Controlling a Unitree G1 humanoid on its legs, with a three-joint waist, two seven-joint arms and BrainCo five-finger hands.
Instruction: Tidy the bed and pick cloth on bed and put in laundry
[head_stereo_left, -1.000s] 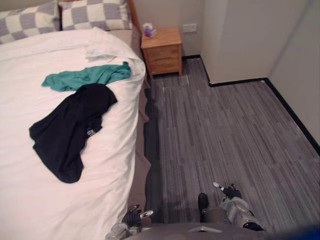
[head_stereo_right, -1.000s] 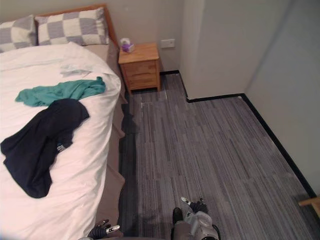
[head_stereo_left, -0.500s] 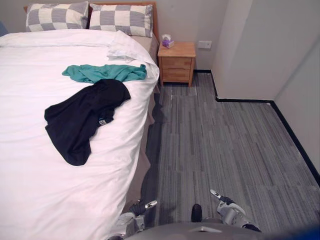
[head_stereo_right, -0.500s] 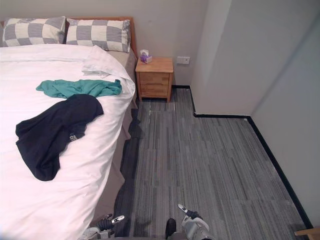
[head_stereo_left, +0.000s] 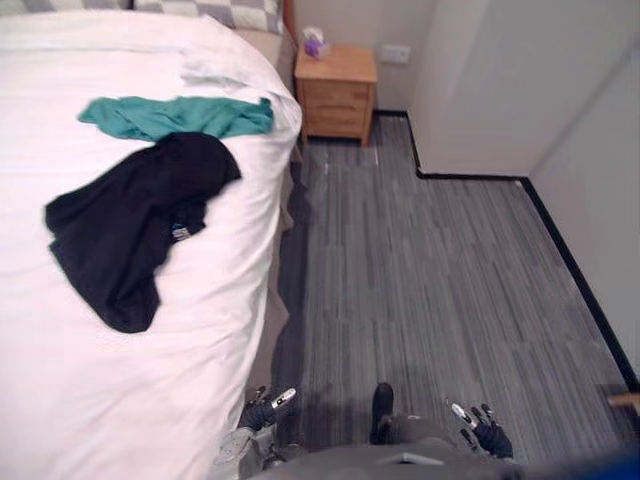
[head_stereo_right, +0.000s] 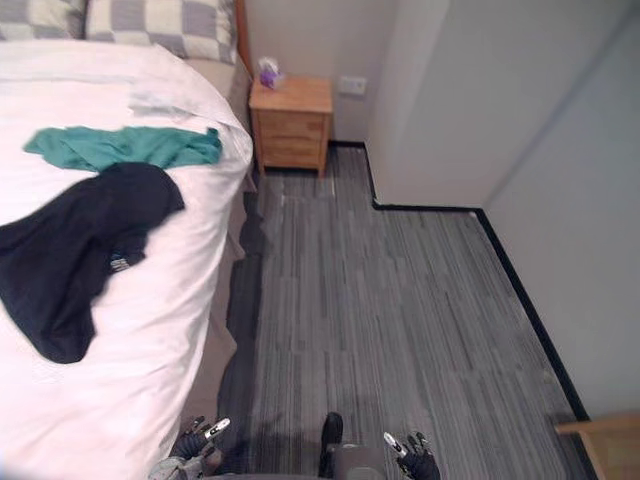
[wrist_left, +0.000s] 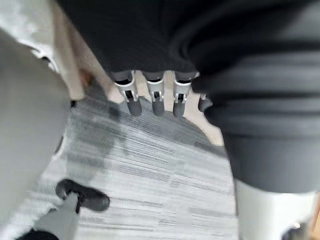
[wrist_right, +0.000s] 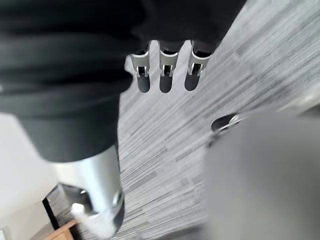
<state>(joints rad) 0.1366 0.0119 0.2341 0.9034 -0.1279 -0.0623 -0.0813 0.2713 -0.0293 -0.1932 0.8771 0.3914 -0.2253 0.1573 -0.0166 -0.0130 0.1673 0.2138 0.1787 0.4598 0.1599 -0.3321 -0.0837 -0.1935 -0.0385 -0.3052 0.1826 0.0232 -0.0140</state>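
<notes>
Beside the bed, no cloth picked up yet.
My left hand (head_stereo_left: 262, 410) and right hand (head_stereo_left: 484, 434) hang near and low, fingers relaxed, both empty. The crumpled black cloth garment (head_stereo_left: 135, 225) lies on the white-covered bed (head_stereo_left: 70, 400) at left, touching a teal cloth (head_stereo_left: 175, 116) farther off. Next, I judge, I should step left and reach for the black one.

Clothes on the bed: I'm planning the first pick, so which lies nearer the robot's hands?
The black garment, lower on the bed; the green one lies beyond it, toward the pillows.
</notes>
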